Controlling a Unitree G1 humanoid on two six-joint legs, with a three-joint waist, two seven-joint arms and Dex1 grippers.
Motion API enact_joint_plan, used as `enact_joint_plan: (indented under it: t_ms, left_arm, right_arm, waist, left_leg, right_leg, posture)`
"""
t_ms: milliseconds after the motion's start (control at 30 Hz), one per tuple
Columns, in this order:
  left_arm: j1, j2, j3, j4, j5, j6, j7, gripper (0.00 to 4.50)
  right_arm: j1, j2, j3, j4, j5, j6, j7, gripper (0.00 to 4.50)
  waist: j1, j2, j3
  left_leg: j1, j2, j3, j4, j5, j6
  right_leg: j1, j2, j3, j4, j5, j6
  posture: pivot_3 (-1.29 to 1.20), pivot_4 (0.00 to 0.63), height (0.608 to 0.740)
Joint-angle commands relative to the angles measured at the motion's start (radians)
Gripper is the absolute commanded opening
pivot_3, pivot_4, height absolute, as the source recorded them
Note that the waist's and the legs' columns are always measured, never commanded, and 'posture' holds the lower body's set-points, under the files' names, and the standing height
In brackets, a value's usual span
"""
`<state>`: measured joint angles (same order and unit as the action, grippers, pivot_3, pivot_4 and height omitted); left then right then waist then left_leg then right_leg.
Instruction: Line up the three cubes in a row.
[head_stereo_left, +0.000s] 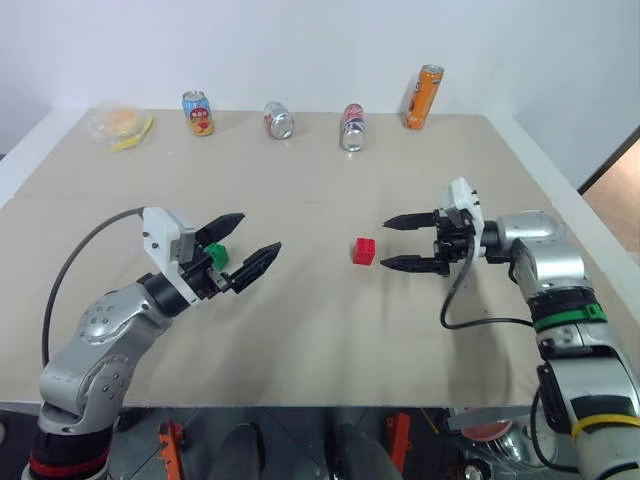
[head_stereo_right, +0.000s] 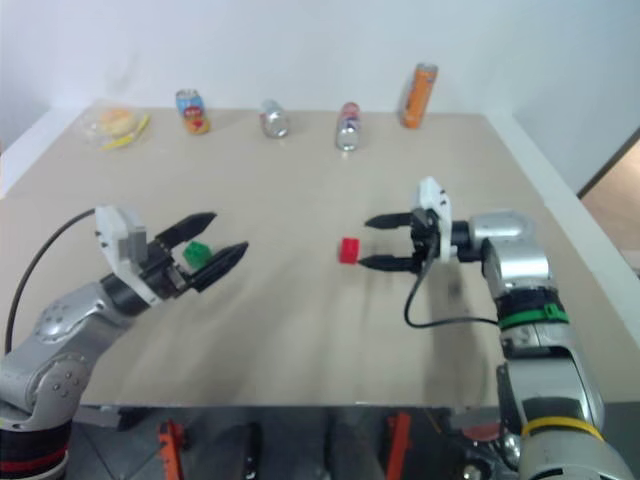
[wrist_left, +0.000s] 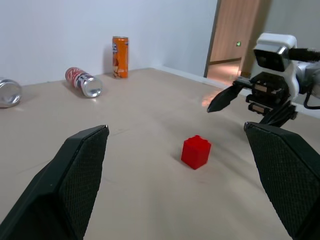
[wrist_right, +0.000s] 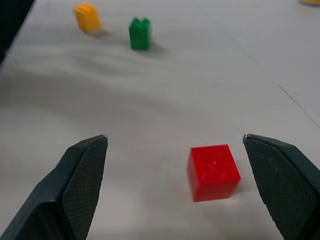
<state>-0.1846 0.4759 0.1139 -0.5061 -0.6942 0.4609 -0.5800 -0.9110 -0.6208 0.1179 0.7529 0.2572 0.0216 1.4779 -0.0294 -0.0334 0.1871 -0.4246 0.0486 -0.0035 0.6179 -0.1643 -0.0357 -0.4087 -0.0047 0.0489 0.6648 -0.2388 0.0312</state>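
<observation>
Right claw (head_stereo_left: 404, 242) spread wide just beside the red cube (head_stereo_left: 364, 251) on the bench (head_stereo_left: 300, 330). Left claw (head_stereo_left: 248, 244) spread too, empty, above the green cube (head_stereo_left: 215, 254)

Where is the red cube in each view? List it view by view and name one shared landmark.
Left eye view: red cube right of centre, just off the right gripper.
Right eye view: near centre, beside that gripper.
Left wrist view: lower middle.
Right wrist view: low, right of centre.
Shared landmark: the bare tan table.
</observation>
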Motion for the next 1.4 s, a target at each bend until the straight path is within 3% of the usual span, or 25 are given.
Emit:
enact_joint_plan:
  t_ms: [33,300,767,867,1100,1267,1400]
  left_arm:
    - [-0.011,-0.007,-0.035,-0.01,0.036,-0.05,-0.04,4.48]
    - [-0.045,-0.025,-0.076,0.019,0.078,-0.1,-0.088,4.48]
    - [-0.094,-0.053,-0.088,0.059,0.093,-0.116,-0.119,4.48]
    - [-0.095,-0.057,-0.091,0.062,0.097,-0.119,-0.122,4.5]
    - [-0.098,-0.065,-0.094,0.069,0.103,-0.123,-0.131,4.5]
    - [-0.064,-0.016,-0.108,0.047,0.094,-0.111,-0.2,4.5]
    - [-0.011,0.071,-0.095,0.007,0.056,-0.085,-0.294,4.5]
  right_arm:
    - [-0.09,0.034,0.009,0.157,-0.072,-0.126,-0.01,4.5]
    - [-0.184,0.116,0.005,0.397,-0.167,-0.247,-0.06,4.5]
    - [-0.21,0.164,-0.021,0.513,-0.239,-0.251,-0.169,4.5]
    - [-0.217,0.173,-0.029,0.524,-0.248,-0.242,-0.194,3.69]
    - [-0.222,0.173,-0.028,0.53,-0.275,-0.246,-0.209,1.27]
    - [-0.22,0.158,-0.067,0.454,-0.213,-0.235,-0.079,1.26]
    - [-0.093,0.103,-0.029,0.07,-0.113,-0.077,0.121,1.26]
  waist:
    - [0.0,0.0,0.0]
    - [-0.001,0.0,0.0]
    - [-0.001,0.0,0.0]
    - [-0.001,0.0,0.0]
    - [-0.001,0.0,0.0]
    - [-0.004,0.0,0.0]
    - [-0.007,0.003,0.002]
  left_leg:
    - [0.0,0.0,0.0,0.0,0.0,0.0]
    - [0.0,0.0,0.0,0.001,0.0,0.0]
    - [0.0,0.0,0.0,0.001,0.0,0.0]
    - [0.0,0.0,0.0,0.001,0.0,0.0]
    - [0.0,0.0,0.0,0.001,0.0,0.0]
    - [0.0,0.0,0.0,0.001,0.0,0.0]
    - [0.0,0.0,0.0,0.0,0.0,0.0]
  right_leg:
    - [0.0,0.0,0.0,0.0,0.0,0.0]
    - [0.0,0.0,0.0,0.0,0.001,0.0]
    - [0.0,0.0,0.001,0.0,0.001,0.0]
    - [0.0,0.0,0.001,0.001,0.001,0.0]
    - [0.0,0.0,0.001,0.001,0.001,0.0]
    - [0.0,0.0,0.001,0.001,0.001,0.0]
    - [0.0,0.0,0.001,0.001,0.001,0.001]
  posture:
    - [0.0,0.15,0.74]
    - [0.0,0.15,0.74]
    - [0.0,0.15,0.74]
    - [0.0,0.15,0.74]
    - [0.0,0.15,0.74]
    - [0.0,0.15,0.74]
    - [0.0,0.15,0.74]
